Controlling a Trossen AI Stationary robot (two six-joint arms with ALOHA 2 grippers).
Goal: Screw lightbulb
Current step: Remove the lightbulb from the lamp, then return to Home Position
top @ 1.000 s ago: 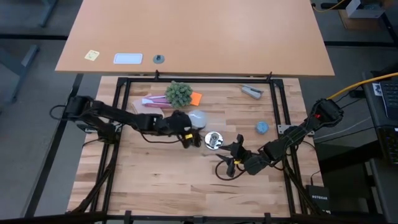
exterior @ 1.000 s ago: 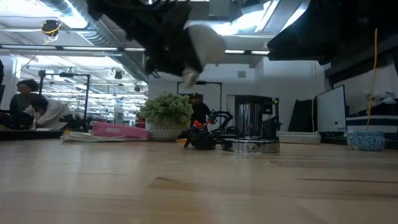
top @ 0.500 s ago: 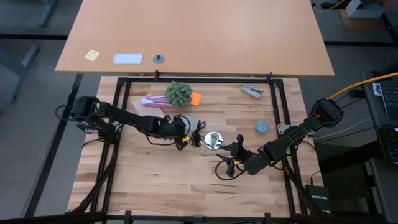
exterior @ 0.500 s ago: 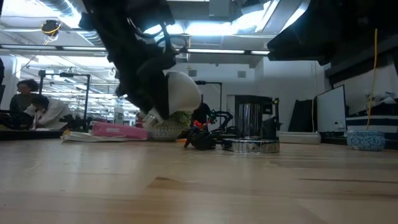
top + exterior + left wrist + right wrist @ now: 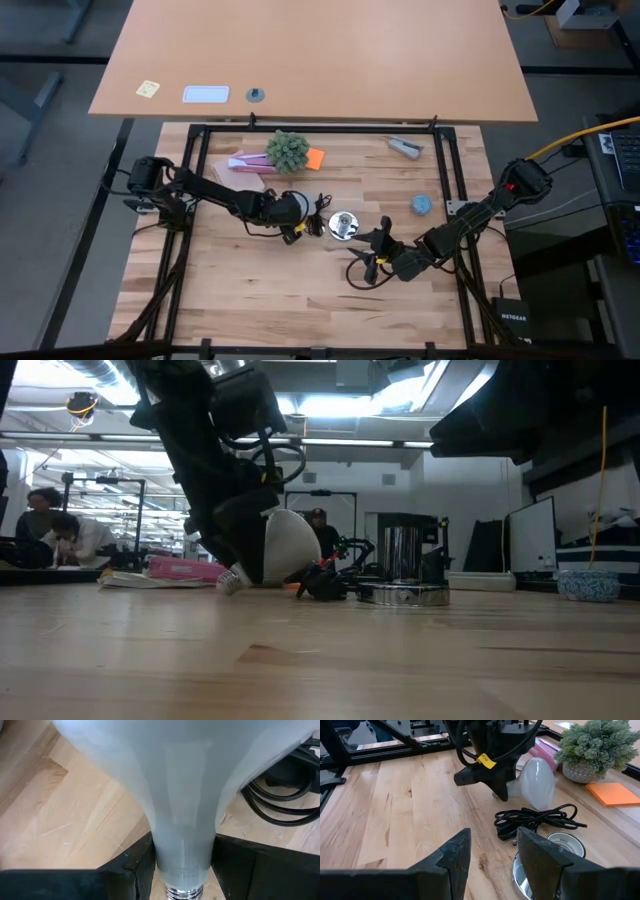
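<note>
Near the middle of the pale wooden slatted table [image 5: 250, 290], the left gripper [image 5: 288, 226] is clamping the small frosted white lightbulb with its grey metal screw base [image 5: 283, 546] by the narrow neck, one dark finger [image 5: 131, 866] on each side just above the threads. Gripping at the neck is leaving both the dome and the screw base free. In the low view the bulb is lying tilted, its base [image 5: 229, 581] pointing down toward the boards and appearing to be at or just above them; contact cannot be told for certain. The bulb is sitting just beside, not over, the flat round white-and-silver socket disc [image 5: 344, 225], whose thin black cord [image 5: 535, 818] is lying coiled between the two.

The right gripper [image 5: 370, 253] is waiting near the socket on its other side, fingers [image 5: 453, 854] spread and holding nothing — placed, by judgement, to steady the disc once threading begins. Since the base is not aimed into the socket opening, the bulb would probably need re-orienting first.

Farther back, a small green potted plant [image 5: 288, 149], a pink flat package [image 5: 246, 162], an orange sticky-note pad [image 5: 315, 157] and a blue round dish [image 5: 422, 204] are standing apart from the work — none is obstructing either arm. People [image 5: 55, 530] are showing in the room beyond.
</note>
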